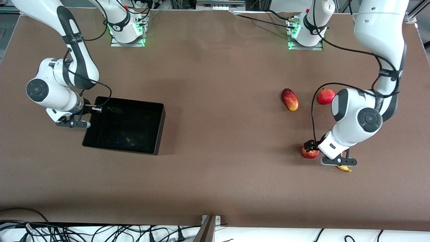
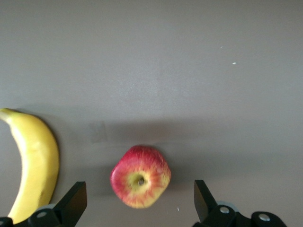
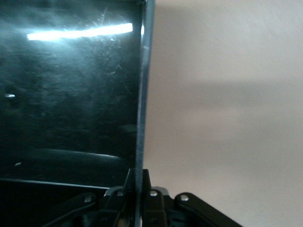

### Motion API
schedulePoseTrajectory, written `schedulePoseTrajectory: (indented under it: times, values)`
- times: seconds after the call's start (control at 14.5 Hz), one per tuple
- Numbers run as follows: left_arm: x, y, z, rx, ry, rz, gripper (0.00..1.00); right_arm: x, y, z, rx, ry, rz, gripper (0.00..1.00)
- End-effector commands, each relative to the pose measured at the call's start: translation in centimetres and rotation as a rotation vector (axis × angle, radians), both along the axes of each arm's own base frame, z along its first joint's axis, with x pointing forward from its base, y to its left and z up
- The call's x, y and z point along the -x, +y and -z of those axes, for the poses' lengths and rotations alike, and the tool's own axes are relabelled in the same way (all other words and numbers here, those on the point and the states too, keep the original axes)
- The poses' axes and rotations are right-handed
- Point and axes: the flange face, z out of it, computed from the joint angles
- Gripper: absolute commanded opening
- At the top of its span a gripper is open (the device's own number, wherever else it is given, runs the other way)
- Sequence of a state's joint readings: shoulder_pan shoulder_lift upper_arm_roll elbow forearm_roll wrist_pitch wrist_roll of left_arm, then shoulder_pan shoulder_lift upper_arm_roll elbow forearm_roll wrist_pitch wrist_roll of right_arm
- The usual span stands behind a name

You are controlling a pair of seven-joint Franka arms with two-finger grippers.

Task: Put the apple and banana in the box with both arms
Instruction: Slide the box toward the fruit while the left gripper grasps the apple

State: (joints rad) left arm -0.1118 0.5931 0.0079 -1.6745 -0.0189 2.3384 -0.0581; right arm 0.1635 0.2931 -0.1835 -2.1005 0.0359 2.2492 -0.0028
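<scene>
- The left gripper (image 2: 140, 201) hangs low over the apple (image 2: 140, 177), jaws spread wide and holding nothing — the fruit sits square between them, stem dimple up, with clear gaps on either side.
- The banana (image 2: 34, 161) lies just beside the apple on the worktop (image 1: 215, 161), outside one finger (image 2: 72, 202); its long axis seems to run roughly along the finger, so a straight descent should, I'd judge, miss it.
- Both fruits are at the left arm's end, well apart from the box (image 1: 158, 131) at the right arm's end — the left arm is plainly the nearer one.
- The right gripper (image 3: 135, 189) is clamped narrow on the box's wall, apparently moving it.
- A mango (image 1: 290, 99) and a pomegranate (image 1: 326, 96) lie farther from the front camera.
</scene>
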Motion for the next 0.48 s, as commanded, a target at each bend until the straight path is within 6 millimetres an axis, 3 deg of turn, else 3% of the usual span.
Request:
schedulePoseTrajectory:
  times: [0.0,0.14,0.34,0.41]
  values:
    - [-0.3,0.5,1.5,0.011,0.004,-0.006,1.00,-2.9,7.3,-5.5,-0.087,0.014,-0.025,0.00]
    - [-0.3,0.6,2.9,0.011,0.003,-0.008,1.00,-3.4,10.8,-7.3,-0.086,0.010,0.001,0.00]
    - [-0.3,0.6,4.5,0.010,0.003,-0.012,1.00,-2.1,17.6,-7.5,-0.115,0.016,-0.011,0.00]
    - [-0.3,0.6,5.0,0.012,-0.002,-0.017,1.00,-1.2,20.8,-7.2,-0.125,0.023,-0.009,0.00]
